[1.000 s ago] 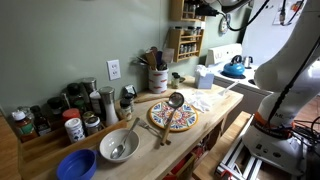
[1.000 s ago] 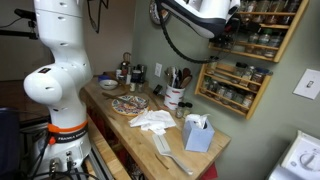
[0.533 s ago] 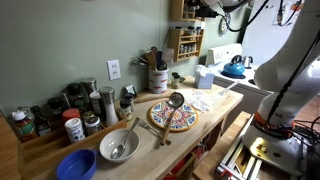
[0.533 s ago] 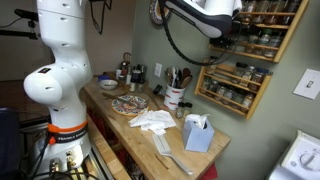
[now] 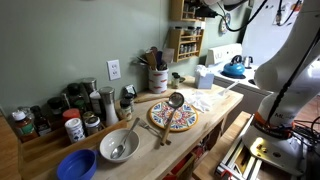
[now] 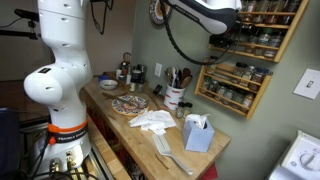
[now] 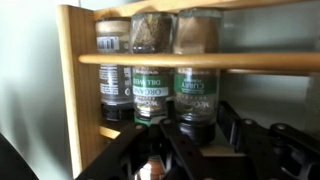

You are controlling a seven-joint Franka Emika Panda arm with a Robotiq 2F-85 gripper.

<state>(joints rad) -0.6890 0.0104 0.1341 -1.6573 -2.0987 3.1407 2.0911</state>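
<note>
My gripper (image 7: 196,130) is up at a wooden spice rack (image 7: 75,80) on the wall. Its dark fingers (image 7: 231,124) stand either side of the black cap of a green-labelled spice jar (image 7: 196,88), shut on it. The jar stands in a row with two others like it (image 7: 150,88), behind a wooden rail. In both exterior views the arm reaches high to the rack's lower shelf, and the gripper (image 5: 207,9) is mostly hidden against the jars there.
On the wooden counter (image 5: 225,100) lie a patterned plate (image 5: 173,117) with a ladle across it, a white bowl (image 5: 118,145), a blue bowl (image 5: 76,164), a utensil crock (image 5: 157,79), a white cloth (image 6: 152,120) and a blue tissue box (image 6: 197,132). A lower spice rack (image 6: 236,85) hangs beneath.
The jaws have closed from wide apart onto the jar's cap. The arm has edged slightly toward the rack.
</note>
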